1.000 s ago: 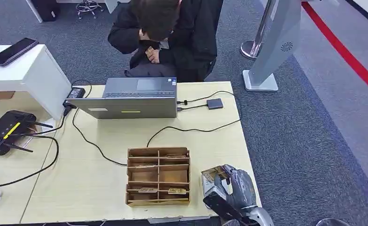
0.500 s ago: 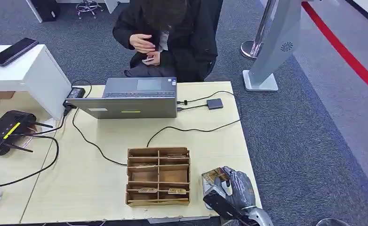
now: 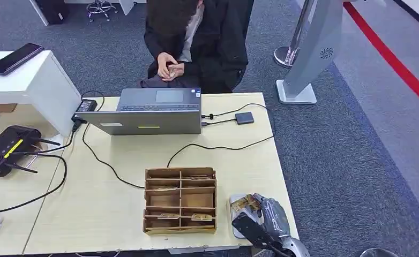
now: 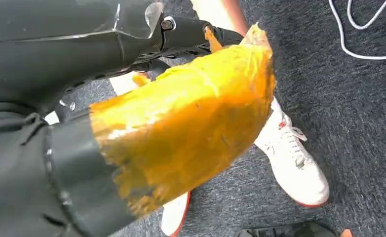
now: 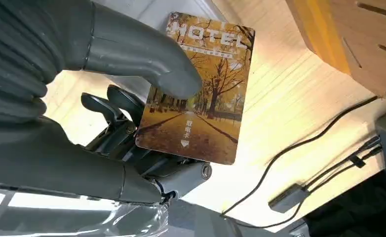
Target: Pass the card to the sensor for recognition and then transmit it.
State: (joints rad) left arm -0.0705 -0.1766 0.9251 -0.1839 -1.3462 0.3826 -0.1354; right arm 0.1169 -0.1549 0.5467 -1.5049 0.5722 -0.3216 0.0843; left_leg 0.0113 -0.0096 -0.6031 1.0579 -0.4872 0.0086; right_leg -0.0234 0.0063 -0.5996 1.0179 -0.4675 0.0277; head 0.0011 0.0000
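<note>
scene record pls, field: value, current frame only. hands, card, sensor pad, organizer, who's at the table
right hand: grips the card, near the table's front right corner
card: hotel key card with autumn tree picture, pinched under the thumb
white pad: flat on the table under the held card, likely the sensor; contact cannot be told
left hand: wrapped in yellow tape, hanging over carpet beside a white shoe
organizer: wooden, compartmented, a few cards inside, left of the right hand
laptop: open, at the far edge
person: seated behind the laptop, hands together
</note>
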